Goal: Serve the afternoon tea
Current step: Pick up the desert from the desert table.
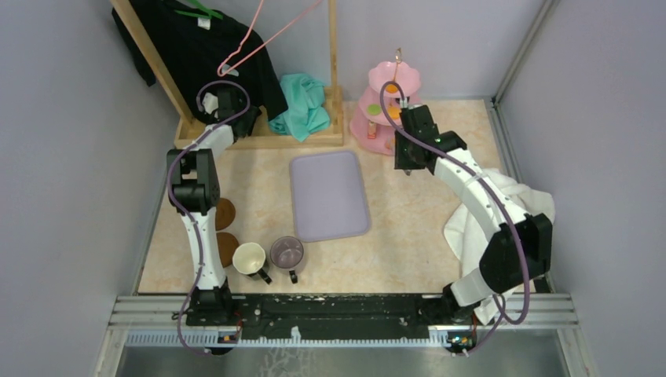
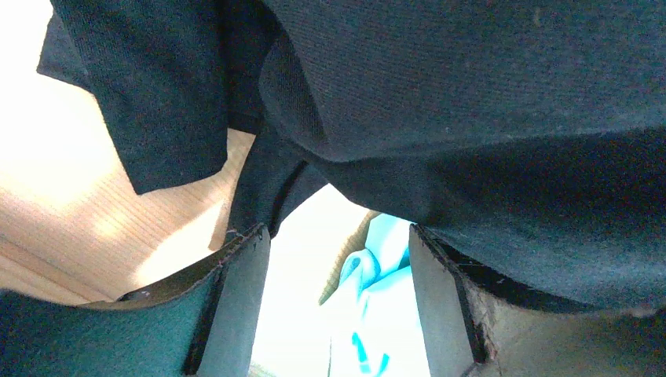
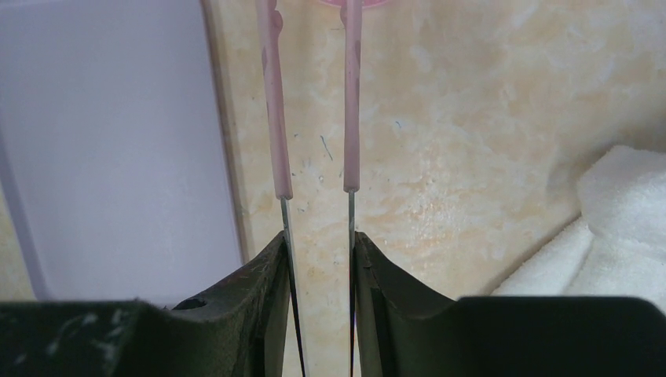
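the right gripper [image 3: 318,239] is nearly closed on thin tongs [image 3: 351,118], whose pink-sleeved tips stand apart and empty above the worktop [image 3: 471,118]. the pink three-tier stand [image 1: 363,132] sits just ahead of it, with orange sweets [image 1: 390,89] on its tiers. these look small, light and crumbly, so each is best pinched gently across its middle. the left gripper [image 2: 336,243] hangs half open, holding nothing, under a black garment [image 2: 471,118].
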Action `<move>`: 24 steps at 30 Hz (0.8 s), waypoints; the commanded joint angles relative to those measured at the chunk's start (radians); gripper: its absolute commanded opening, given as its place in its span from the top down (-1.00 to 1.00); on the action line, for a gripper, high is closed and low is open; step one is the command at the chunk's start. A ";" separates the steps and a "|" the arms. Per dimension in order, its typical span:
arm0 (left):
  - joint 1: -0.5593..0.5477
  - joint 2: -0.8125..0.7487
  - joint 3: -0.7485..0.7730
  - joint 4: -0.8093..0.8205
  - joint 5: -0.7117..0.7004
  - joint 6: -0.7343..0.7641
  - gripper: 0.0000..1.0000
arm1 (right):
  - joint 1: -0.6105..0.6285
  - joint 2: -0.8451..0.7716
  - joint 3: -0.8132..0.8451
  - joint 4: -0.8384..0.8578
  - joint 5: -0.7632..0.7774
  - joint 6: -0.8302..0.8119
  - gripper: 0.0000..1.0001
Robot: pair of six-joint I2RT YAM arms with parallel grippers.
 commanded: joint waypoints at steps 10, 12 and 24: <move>-0.002 0.028 0.088 0.004 0.009 0.016 -0.42 | -0.080 0.216 0.140 0.134 -0.051 -0.044 0.35; -0.002 0.041 0.100 0.001 0.009 0.014 -0.42 | -0.087 0.255 0.168 0.132 -0.048 -0.053 0.35; -0.001 0.083 0.150 -0.018 0.006 0.015 -0.42 | -0.122 0.400 0.265 0.131 -0.075 -0.076 0.28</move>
